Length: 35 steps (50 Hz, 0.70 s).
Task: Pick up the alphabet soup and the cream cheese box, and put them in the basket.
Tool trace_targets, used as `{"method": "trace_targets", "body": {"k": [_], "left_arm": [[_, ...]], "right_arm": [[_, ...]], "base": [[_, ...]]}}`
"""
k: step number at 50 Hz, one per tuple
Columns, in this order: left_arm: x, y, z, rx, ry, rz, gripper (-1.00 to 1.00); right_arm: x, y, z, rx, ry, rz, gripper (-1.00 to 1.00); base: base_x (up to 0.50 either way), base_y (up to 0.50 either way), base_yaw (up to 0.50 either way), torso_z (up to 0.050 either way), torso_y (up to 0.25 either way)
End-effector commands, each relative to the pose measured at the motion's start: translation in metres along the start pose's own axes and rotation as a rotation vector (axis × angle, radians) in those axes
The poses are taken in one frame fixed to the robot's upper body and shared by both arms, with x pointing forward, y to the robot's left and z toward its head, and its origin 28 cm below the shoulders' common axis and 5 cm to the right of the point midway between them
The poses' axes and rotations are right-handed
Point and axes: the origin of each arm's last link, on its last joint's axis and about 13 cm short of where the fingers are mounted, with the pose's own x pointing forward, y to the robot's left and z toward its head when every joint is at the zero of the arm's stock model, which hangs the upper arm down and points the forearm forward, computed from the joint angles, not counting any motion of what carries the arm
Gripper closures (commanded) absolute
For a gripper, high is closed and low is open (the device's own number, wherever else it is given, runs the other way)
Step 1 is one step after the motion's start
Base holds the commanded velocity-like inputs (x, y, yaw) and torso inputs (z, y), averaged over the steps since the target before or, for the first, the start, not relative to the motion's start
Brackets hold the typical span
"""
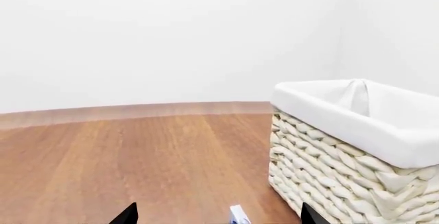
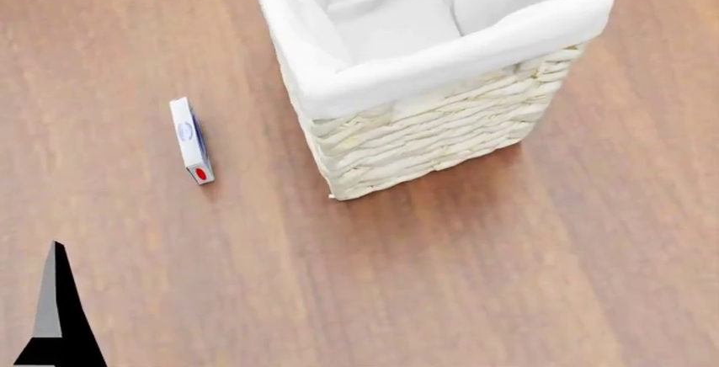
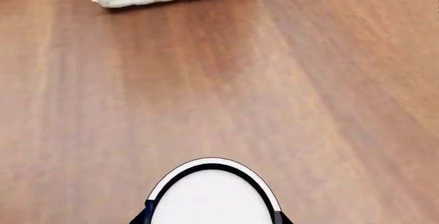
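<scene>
Warm brown wood-grain flooring [image 2: 472, 283] is filling every view, and a plain white wall [image 1: 171, 39] is rising behind it in the left wrist view. On this surface the large rectangular cream-white woven wicker basket [image 2: 439, 135] is standing upright, its white cloth lining [image 2: 371, 72] folding over the rim; what shows of its inside is bare cloth. The small thin flat white cream cheese box [image 2: 191, 140] is standing on a narrow edge on the floor near the basket's left side, apart from it, showing a blue oval mark and a red spot; any lettering on it is too small to read. A corner of that box [image 1: 238, 215] is also peeking in at the edge of the left wrist view, lying between the two dark fingertips [image 1: 126, 215] of the left gripper [image 1: 219, 215], which are standing wide apart and touching nothing.

In the right wrist view a rounded silver-white top with a dark blue rim, apparently the alphabet soup can [image 3: 213, 193], is sitting right against the camera, with dark gripper parts [image 3: 142, 216] showing on both sides of it; no label text is visible, and how tightly the right gripper is gripping it I cannot tell. A tapering dark and grey arm part [image 2: 56, 316] is poking into the lower left corner of the head view.
</scene>
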Motion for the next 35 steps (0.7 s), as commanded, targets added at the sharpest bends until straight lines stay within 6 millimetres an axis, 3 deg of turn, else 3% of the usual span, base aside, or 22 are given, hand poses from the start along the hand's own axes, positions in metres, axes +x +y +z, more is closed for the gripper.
{"method": "trace_targets", "body": {"k": [1,5,9,10,25,30,33,35], "left_arm": [[0.000,0.000,0.000,-0.003,0.001,0.002,-1.00],[-0.001,0.000,0.000,-0.005,0.002,-0.001,-1.00],[-0.001,0.000,-0.001,-0.006,0.002,-0.002,-1.00],[-0.001,0.000,0.001,-0.009,-0.001,-0.002,-1.00],[-0.001,0.000,0.001,-0.008,-0.001,-0.004,-1.00],[-0.001,-0.001,0.001,-0.011,-0.001,-0.012,-1.00],[-0.002,-0.002,0.002,-0.008,-0.006,-0.019,-1.00],[-0.002,-0.002,0.001,-0.007,-0.003,-0.021,-1.00]], "right_arm": [[-0.008,-0.003,0.017,-0.044,-0.062,-0.005,1.00],[-0.016,-0.008,0.041,-0.081,-0.160,-0.057,1.00],[-0.016,-0.009,0.038,-0.064,-0.172,-0.056,1.00],[-0.020,-0.009,0.053,-0.052,-0.242,-0.075,1.00],[-0.033,-0.010,0.087,-0.160,-0.812,-0.094,1.00],[-0.020,-0.021,0.127,-0.229,-1.020,-0.041,1.00],[-0.016,-0.022,0.130,-0.313,-0.911,0.000,1.00],[-0.018,-0.012,0.135,-0.252,-0.873,0.028,1.00]], "base": [[0.00,0.00,0.00,0.000,0.000],[0.00,0.00,0.00,0.000,0.000],[0.00,0.00,0.00,0.000,0.000],[0.00,0.00,0.00,0.000,0.000],[0.00,0.00,0.00,0.000,0.000],[0.00,0.00,0.00,0.000,0.000],[0.00,0.00,0.00,0.000,0.000],[0.00,0.00,0.00,0.000,0.000]]}}
